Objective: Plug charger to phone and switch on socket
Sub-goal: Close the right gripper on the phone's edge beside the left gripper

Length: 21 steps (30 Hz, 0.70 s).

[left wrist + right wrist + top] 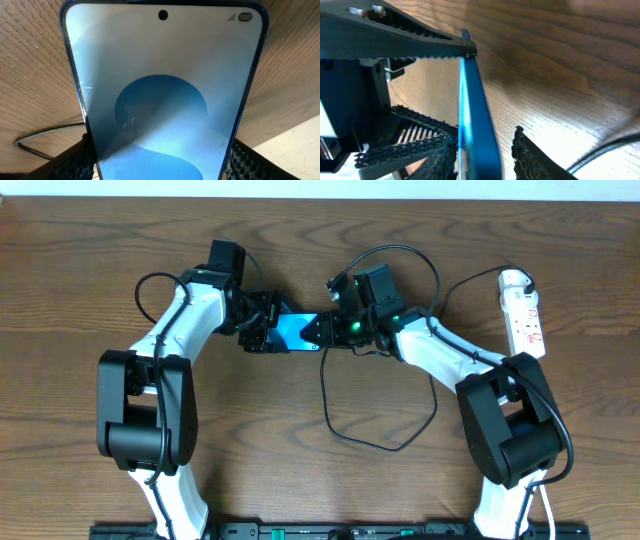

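Observation:
The phone [296,330], its screen bright blue, is held off the table at the centre back. My left gripper [262,322] is shut on its left end. In the left wrist view the phone [162,90] fills the frame, with my left gripper [162,162] pressing a finger on each long edge. My right gripper [320,330] is at the phone's right end. In the right wrist view the phone [476,110] shows edge-on between the spread fingers of my right gripper [485,140], with a gap on the right side. The charger cable [385,442] loops on the table; its plug tip is hidden. The socket [524,310] lies at the far right.
The charger cable [610,145] trails past my right gripper, and the right arm's own cable [420,265] arches behind that arm. The socket's white cord [543,500] runs down by the right arm's base. The wooden table [300,440] lies in front.

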### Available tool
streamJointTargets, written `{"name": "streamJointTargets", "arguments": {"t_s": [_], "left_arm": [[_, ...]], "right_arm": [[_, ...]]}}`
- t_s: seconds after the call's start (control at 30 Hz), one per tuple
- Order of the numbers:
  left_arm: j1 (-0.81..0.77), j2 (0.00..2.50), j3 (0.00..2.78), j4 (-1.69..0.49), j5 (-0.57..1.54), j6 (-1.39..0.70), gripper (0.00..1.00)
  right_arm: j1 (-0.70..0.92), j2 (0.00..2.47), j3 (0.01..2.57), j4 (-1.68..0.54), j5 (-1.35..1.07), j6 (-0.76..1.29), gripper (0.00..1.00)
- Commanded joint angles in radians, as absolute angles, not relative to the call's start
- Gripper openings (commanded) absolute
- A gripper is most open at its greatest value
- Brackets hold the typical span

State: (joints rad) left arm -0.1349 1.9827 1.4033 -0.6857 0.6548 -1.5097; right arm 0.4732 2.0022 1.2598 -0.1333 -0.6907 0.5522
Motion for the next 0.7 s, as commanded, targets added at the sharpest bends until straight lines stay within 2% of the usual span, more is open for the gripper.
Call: {"name": "streamJointTargets", "arguments": {"t_s": [0.0,0.3,0.53,0.67], "left_arm": [[-0.137,1.957,1.423,-0.693,0.662,-1.493,0.52],[-0.137,1.957,1.423,-0.692,0.662,-1.493,0.52],[-0.137,1.957,1.423,-0.692,0.662,-1.493,0.53],[-0.136,1.957,1.423,-0.692,0.662,-1.493,0.60]], "right_arm": [[0.487,2.003,1.278,-0.120,-0.678,0.572,0.31],[0.486,2.003,1.278,-0.099,-0.680,0.592,0.17],[0.481,2.003,1.278,-0.093,-0.696,0.610,0.01],[0.472,2.003,1.278,-0.088,-0.723,0.617,0.01]]}}
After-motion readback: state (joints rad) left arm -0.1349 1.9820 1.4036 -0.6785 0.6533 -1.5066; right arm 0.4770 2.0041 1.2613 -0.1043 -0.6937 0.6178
